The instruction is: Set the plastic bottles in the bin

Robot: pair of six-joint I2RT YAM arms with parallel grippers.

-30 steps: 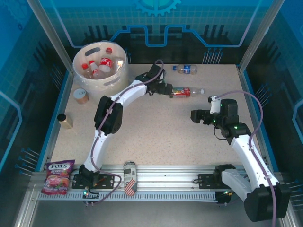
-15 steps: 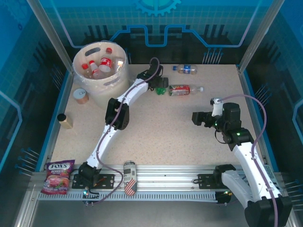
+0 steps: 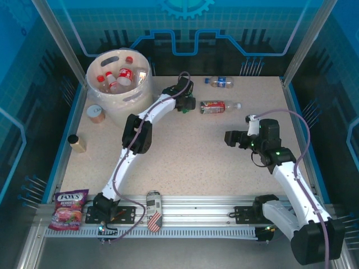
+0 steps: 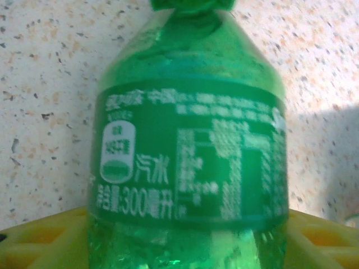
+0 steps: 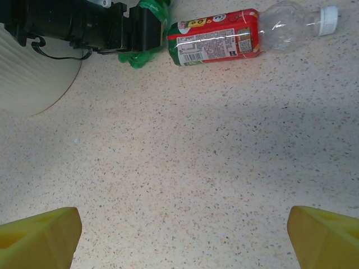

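Left wrist view: a green bottle (image 4: 188, 151) is seen up close, lying on the speckled table (image 4: 45, 84) with its cap toward the top of the picture. It is framed by the two yellow fingers (image 4: 39, 241) of the left gripper (image 4: 185, 246), one at each lower corner. Whether they are pressed onto the bottle or merely set on either side of it cannot be told.

In the top view this bottle is found toward the far middle of the table, near the bin (image 3: 130, 100), a large cream bucket at the far left corner. Several red-capped bottles (image 3: 124, 73) are held inside the bin. A red bottle (image 3: 215, 106) is laid on its side just right of the left gripper, its clear neck and white cap pointing right. A blue bottle (image 3: 220, 83) is laid near the far edge, behind the red one.

The right gripper (image 3: 230, 138) is held over bare table on the right, well apart from every bottle. In the right wrist view its fingertips (image 5: 39, 232) are spread wide, with nothing between them.

A tan-lidded tub (image 3: 96, 112) is set just beside the bin, and a brown jar (image 3: 73, 139) is placed near the left edge. A candy bag (image 3: 68, 208) and a striped can (image 3: 153, 212) are laid at the near rail.
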